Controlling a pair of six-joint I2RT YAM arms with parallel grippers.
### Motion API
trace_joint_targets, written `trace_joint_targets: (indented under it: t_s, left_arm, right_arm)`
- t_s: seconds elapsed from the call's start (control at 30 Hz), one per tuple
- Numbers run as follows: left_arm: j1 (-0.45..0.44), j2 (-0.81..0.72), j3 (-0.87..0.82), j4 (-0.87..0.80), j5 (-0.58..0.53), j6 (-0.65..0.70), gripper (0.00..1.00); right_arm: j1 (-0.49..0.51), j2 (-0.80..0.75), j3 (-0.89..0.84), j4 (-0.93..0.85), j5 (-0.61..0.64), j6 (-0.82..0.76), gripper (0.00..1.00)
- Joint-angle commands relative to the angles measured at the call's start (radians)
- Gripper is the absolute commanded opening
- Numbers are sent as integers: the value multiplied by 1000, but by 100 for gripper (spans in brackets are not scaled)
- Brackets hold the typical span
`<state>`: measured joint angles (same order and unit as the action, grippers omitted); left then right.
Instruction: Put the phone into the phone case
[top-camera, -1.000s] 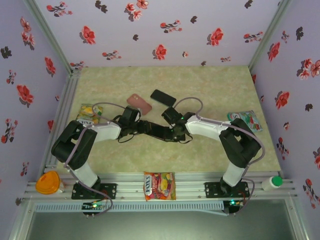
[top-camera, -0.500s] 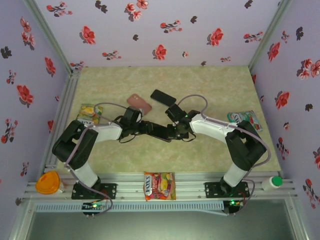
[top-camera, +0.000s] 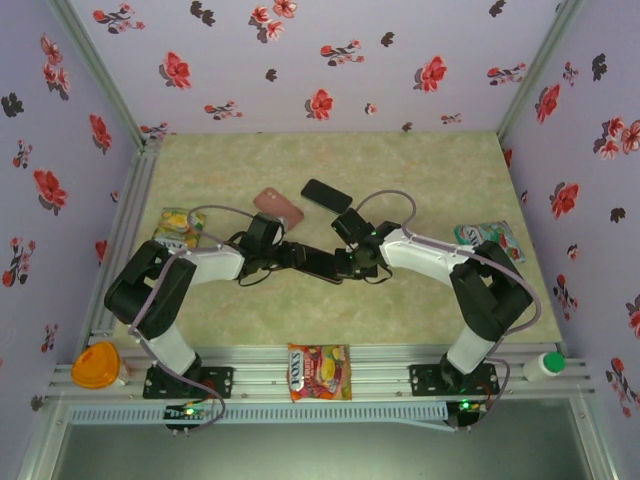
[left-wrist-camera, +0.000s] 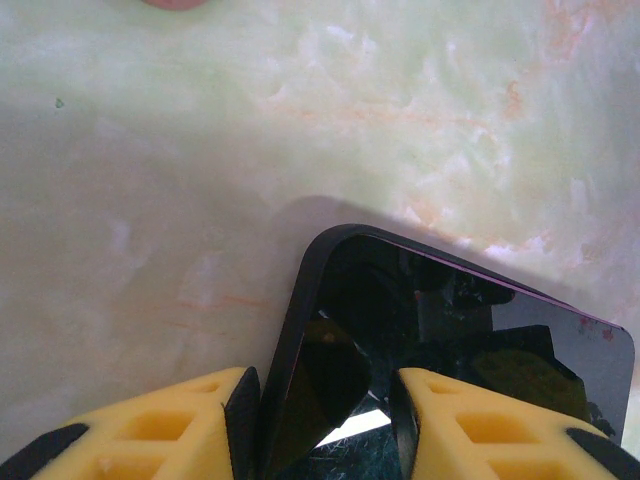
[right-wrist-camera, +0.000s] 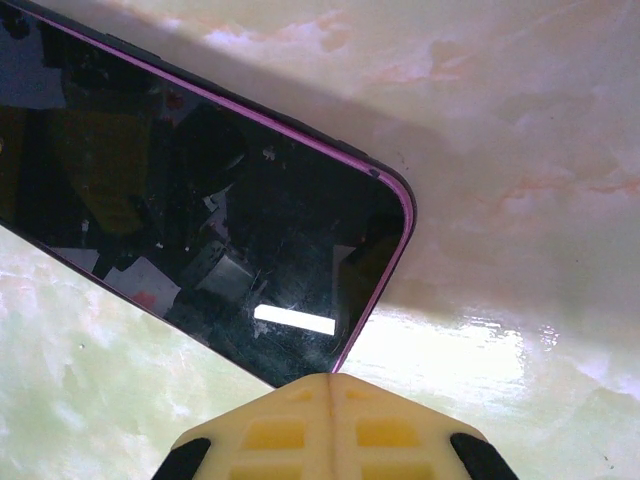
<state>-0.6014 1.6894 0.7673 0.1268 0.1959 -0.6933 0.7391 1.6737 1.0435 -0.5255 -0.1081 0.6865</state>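
Moved: your right arm has swung its wrist a little up the table since a second ago, and the left arm has nudged the phone toward it; over the last half second nothing shifts.
Left gripper (left-wrist-camera: 325, 395): partly closed, its yellow fingers astride the short end edge of the phone (left-wrist-camera: 450, 350), one outside it and one over the glass.
Right gripper (right-wrist-camera: 330, 390): fully closed on nothing, its joined tip just at the phone's far corner.
Phone: mid-table between the two grippers, glossy face up, low over the table (top-camera: 430, 170) (whether it rests flat or hangs I cannot tell).
Case: the pink case (top-camera: 278, 207) lies beyond the left wrist, well apart from the phone; a black slab (top-camera: 326, 195) lies beside it.
Risk, slip: you straddle a slick edge at one end only, so a push from the closed tip could pivot the phone out of the fingers.
Risk, scrape: press hard on that corner and the phone drags on the table.
Risk, miss: carry it crooked and it will likely ride over the case's rim instead of seating.
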Motion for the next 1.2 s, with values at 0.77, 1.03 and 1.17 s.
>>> trace_joint_targets:
  t_s: [0.77, 1.03, 1.17]
  left_arm:
    - [-11, 8, -8, -5, 8, 27, 44]
    - [-11, 10, -5, -7, 8, 29, 44]
    - [-11, 13, 1, -11, 11, 32, 44]
  right_arm:
    - [10, 88, -26, 48, -33, 6, 0]
    - [20, 123, -40, 42, -26, 10, 0]
    - [22, 157, -55, 55, -34, 14, 0]
